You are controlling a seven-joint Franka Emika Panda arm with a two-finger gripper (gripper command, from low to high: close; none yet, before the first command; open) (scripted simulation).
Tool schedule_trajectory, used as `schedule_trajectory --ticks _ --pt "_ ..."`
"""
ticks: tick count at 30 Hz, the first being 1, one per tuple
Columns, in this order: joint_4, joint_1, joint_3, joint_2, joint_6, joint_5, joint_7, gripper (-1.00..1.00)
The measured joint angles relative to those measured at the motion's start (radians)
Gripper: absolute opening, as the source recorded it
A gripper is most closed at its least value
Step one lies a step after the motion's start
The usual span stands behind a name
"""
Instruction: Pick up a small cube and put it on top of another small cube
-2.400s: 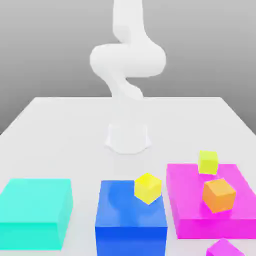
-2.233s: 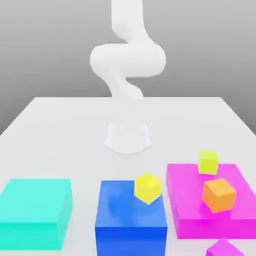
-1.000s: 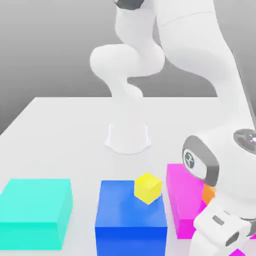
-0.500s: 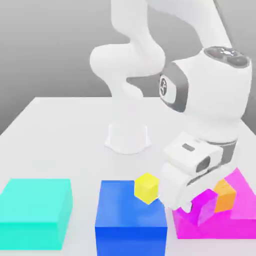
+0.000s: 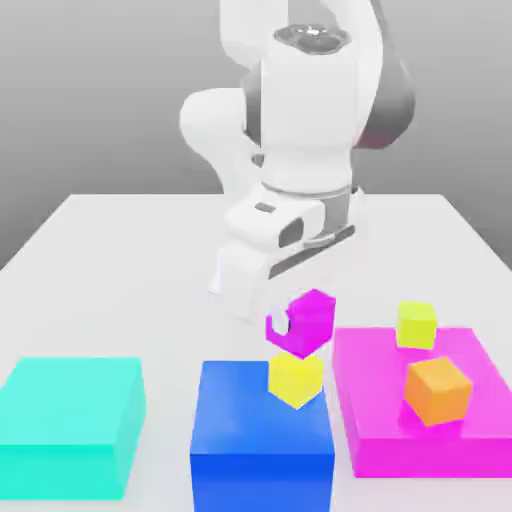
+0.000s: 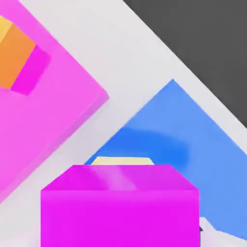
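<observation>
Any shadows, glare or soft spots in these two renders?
Exterior view: glossy sheen on the blue block and large magenta block; edges look soft all over. Hand view: dark shadow patch on the blue block's top behind the small magenta cube, pale streaks of glare on that cube's top, yellow cube barely peeking out.

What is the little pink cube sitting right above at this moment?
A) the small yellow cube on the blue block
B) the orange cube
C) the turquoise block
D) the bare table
A: the small pink cube sits directly over the small yellow cube, which rests on the blue block; the hand view also shows yellow peeking out just behind the pink cube.
</observation>
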Motion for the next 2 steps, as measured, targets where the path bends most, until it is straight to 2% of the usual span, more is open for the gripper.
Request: schedule_trajectory --ticks 2 --pt "0.000 0.000 0.000 0.000 0.000 0.000 0.000 1.00"
